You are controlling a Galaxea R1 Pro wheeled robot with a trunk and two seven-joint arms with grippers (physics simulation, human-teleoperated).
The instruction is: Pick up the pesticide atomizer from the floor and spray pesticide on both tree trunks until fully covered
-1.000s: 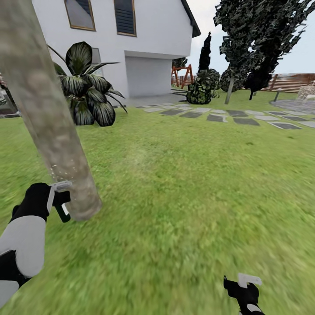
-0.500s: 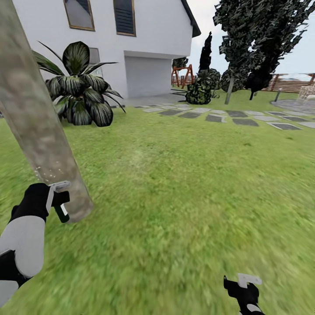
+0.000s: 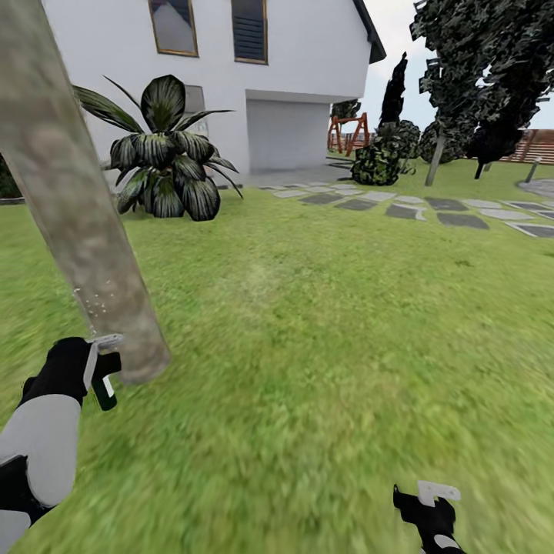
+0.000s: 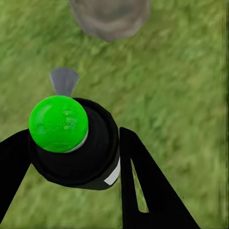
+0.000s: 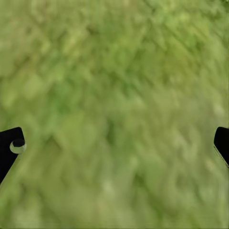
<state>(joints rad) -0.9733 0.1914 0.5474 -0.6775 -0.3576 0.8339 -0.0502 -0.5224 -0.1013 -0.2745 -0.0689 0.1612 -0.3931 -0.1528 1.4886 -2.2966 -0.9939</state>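
On the garden lawn (image 3: 323,338), our left gripper (image 3: 98,368) pinches the pesticide atomizer (image 3: 105,388) low at the left of the head view, right beside the foot of a pale, mottled tree trunk (image 3: 77,200) that leans up and out of frame. A scatter of pale specks dots the bark just above the gripper. From the left wrist camera we see the atomizer (image 4: 74,143) as a black cylinder topped with a bright green cap, held between two black fingers (image 4: 148,186) that press against its sides, with the grey base of the trunk (image 4: 109,16) standing in grass just beyond it. Our right gripper (image 3: 429,508) hangs low at the right over bare grass; in its wrist view the two black fingertips (image 5: 10,145) sit far apart at opposite edges, spread wide with nothing but blurred turf between them. Behind the trunk stands a broad-leaved palm-like plant (image 3: 165,158) against the white house (image 3: 231,77) with its grey garage door (image 3: 286,135). A line of flat stepping stones (image 3: 415,209) runs across the lawn to the right, past a dark rounded shrub (image 3: 378,160), a black cone-shaped tree (image 3: 394,88) and a second, thin-trunked tree (image 3: 462,54) with a dense dark crown. A red-brown wooden frame (image 3: 346,131) and a stretch of slatted fence (image 3: 535,145) close the far end of the garden under a pale sky.
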